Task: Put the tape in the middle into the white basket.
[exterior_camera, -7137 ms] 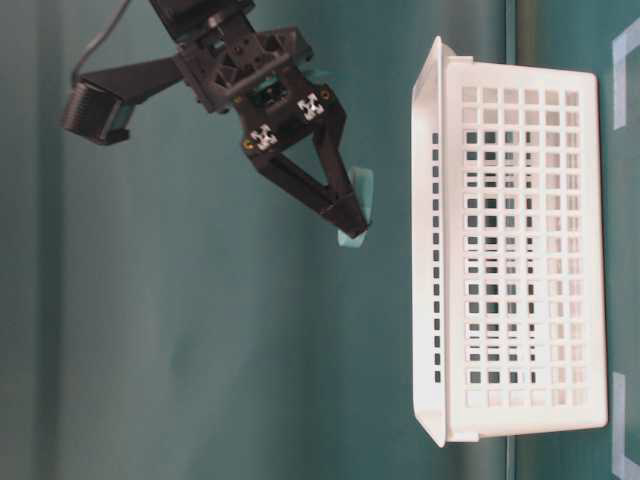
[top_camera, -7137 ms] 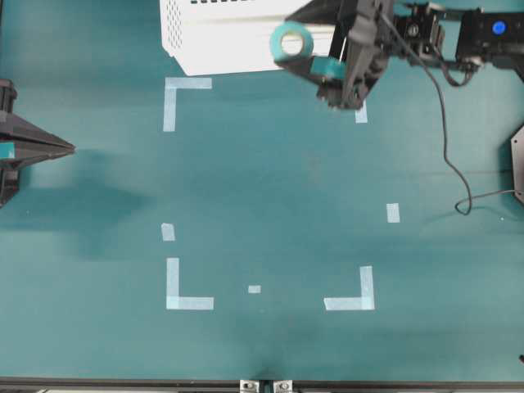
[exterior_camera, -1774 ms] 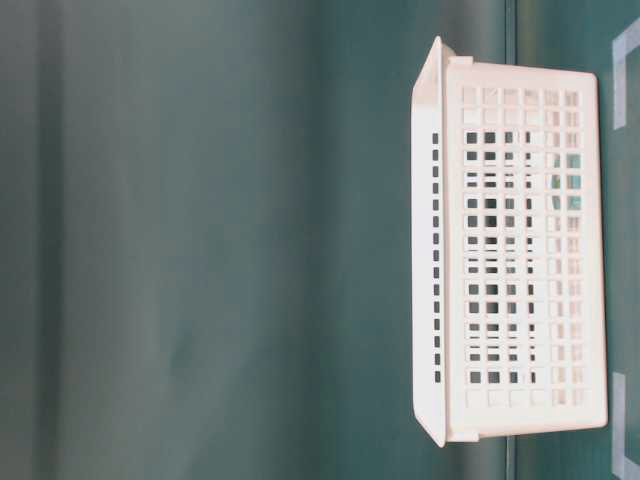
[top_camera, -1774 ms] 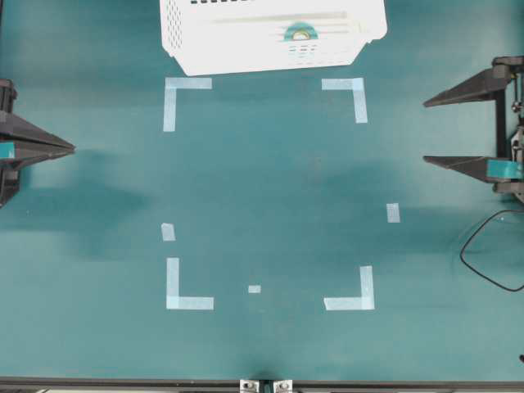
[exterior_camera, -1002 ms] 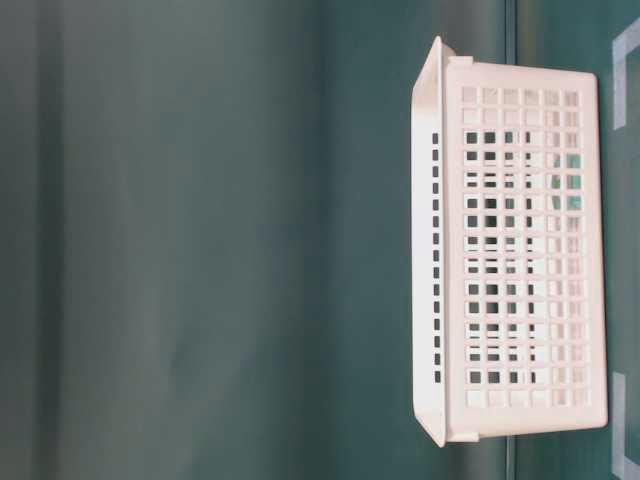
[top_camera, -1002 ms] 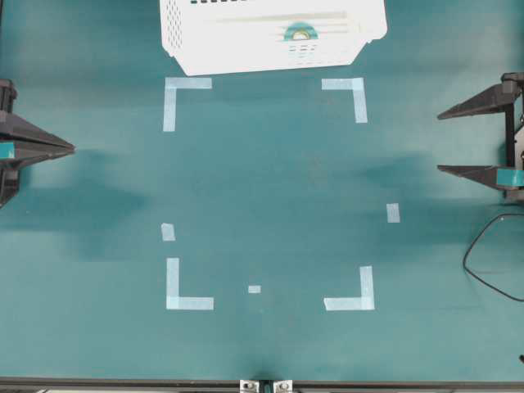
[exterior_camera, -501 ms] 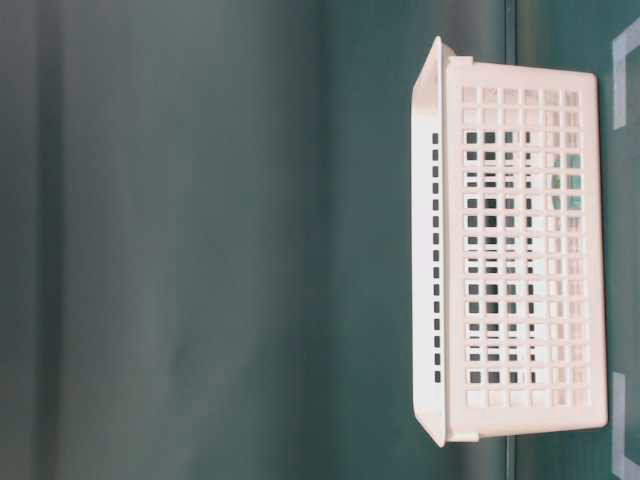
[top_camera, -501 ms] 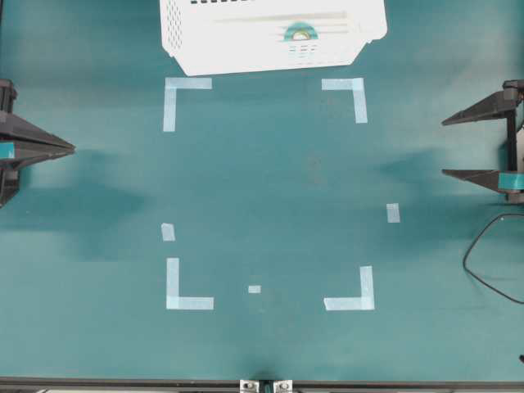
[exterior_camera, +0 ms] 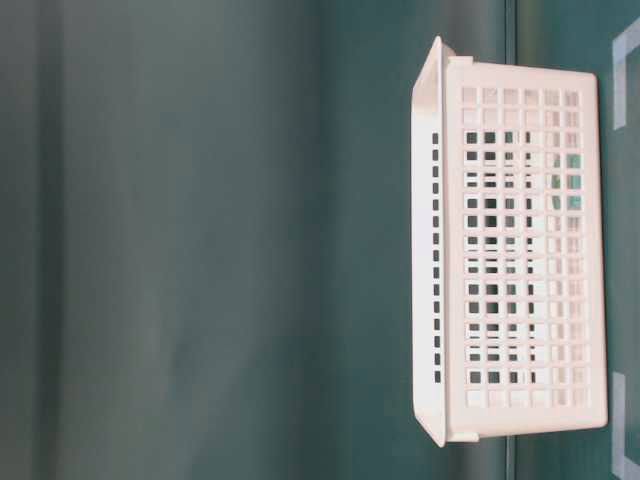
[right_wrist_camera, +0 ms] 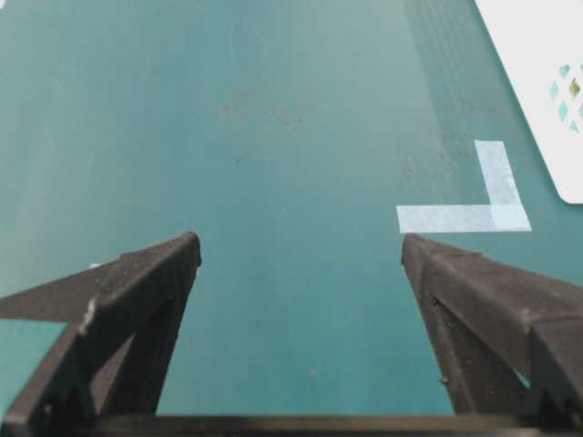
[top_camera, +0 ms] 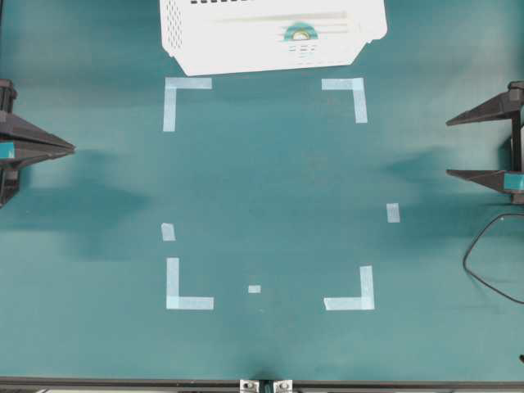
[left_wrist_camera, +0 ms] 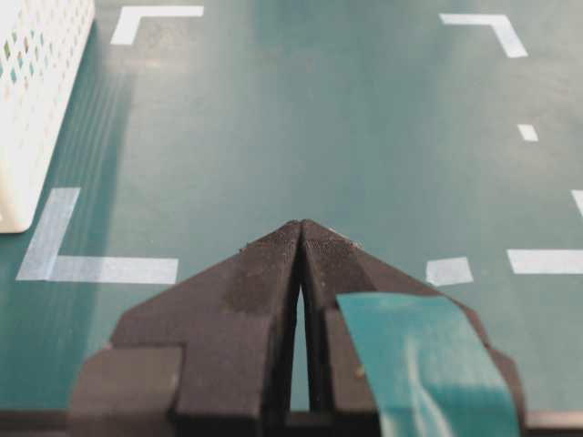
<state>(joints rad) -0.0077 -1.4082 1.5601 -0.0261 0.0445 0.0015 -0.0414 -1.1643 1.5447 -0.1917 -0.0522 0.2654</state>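
Note:
The light-teal tape roll [top_camera: 297, 32] lies inside the white basket [top_camera: 246, 53] at the table's far edge, towards the basket's right end in the overhead view. The basket also shows in the table-level view [exterior_camera: 450, 270], in the left wrist view [left_wrist_camera: 27, 109] and as a corner in the right wrist view [right_wrist_camera: 547, 73]. My left gripper [top_camera: 72, 148] is shut and empty at the far left; the left wrist view [left_wrist_camera: 301, 224] shows its tips together. My right gripper [top_camera: 449, 147] is wide open and empty at the far right, as in the right wrist view [right_wrist_camera: 299, 248].
Pale-blue tape corner marks [top_camera: 187, 83] [top_camera: 349, 301] frame a rectangle in the table's middle. Small tape bits [top_camera: 393, 212] [top_camera: 255, 288] lie near it. A black cable [top_camera: 479, 262] loops at the right edge.
My right gripper, open and empty, has drawn back a little further to the right edge. The tape stays in the basket. The left arm has not moved.

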